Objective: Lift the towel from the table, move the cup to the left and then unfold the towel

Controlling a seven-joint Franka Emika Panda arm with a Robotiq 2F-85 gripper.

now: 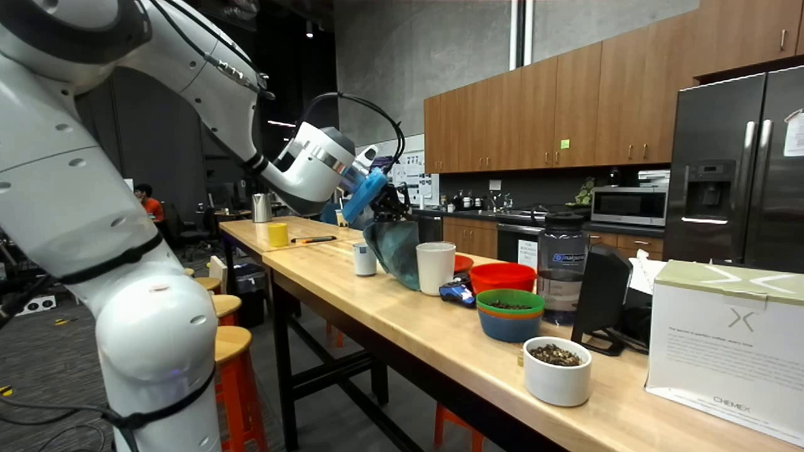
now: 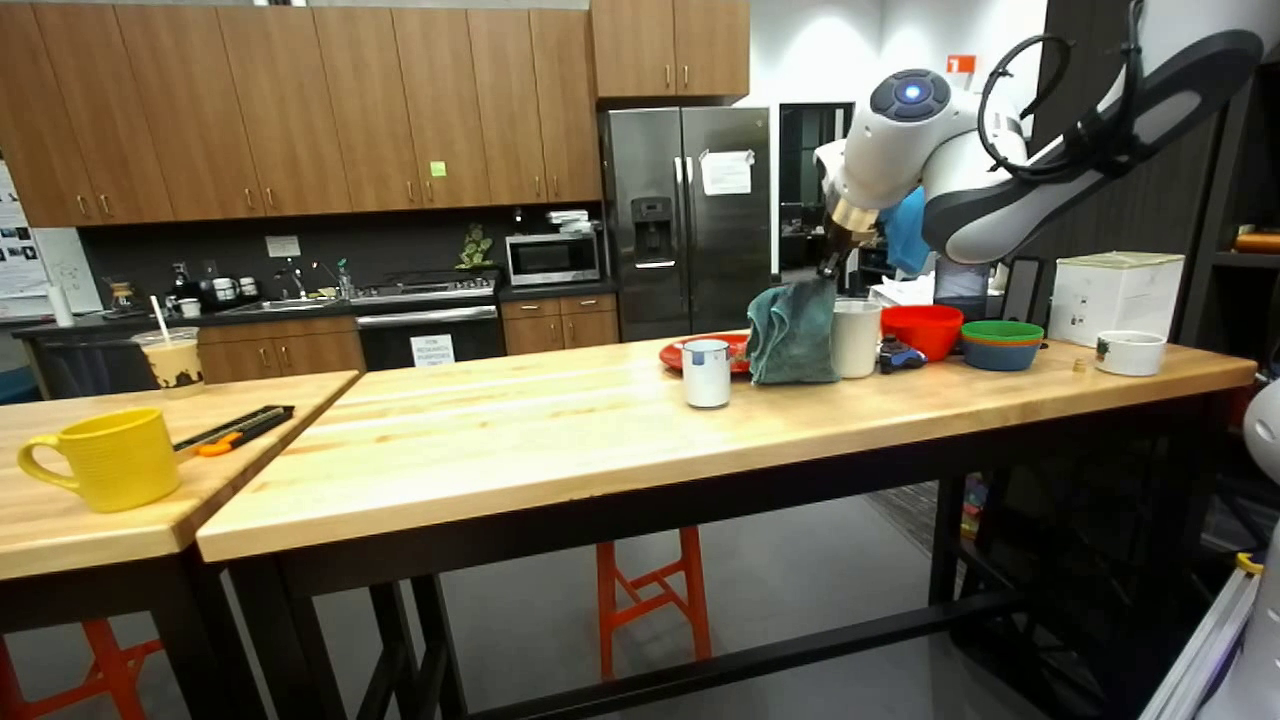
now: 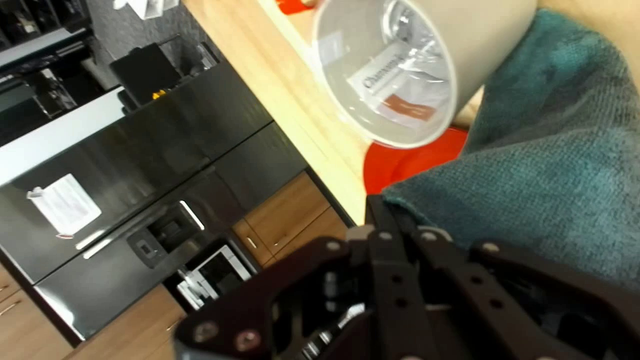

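Note:
The teal towel (image 2: 793,335) hangs bunched from my gripper (image 2: 828,268); its lower edge is at or just above the table, I cannot tell which. In the wrist view, the towel (image 3: 555,190) fills the right side and its corner is pinched between the fingertips of my gripper (image 3: 387,205). A small white cup with blue marks (image 2: 706,375) stands upright left of the towel; it also shows in an exterior view (image 1: 364,259). A taller off-white cup (image 1: 435,269) stands upright close against the towel's other side; in the wrist view the tall cup (image 3: 480,45) holds packets.
A red plate (image 2: 672,354) lies behind the small cup and towel. Beyond the tall cup stand a blue object (image 1: 457,293), red bowl (image 1: 502,276), stacked bowls (image 1: 510,319), water bottle (image 1: 561,270), white bowl (image 1: 557,376) and box (image 1: 728,351). A yellow mug (image 2: 125,460) is on the adjoining table.

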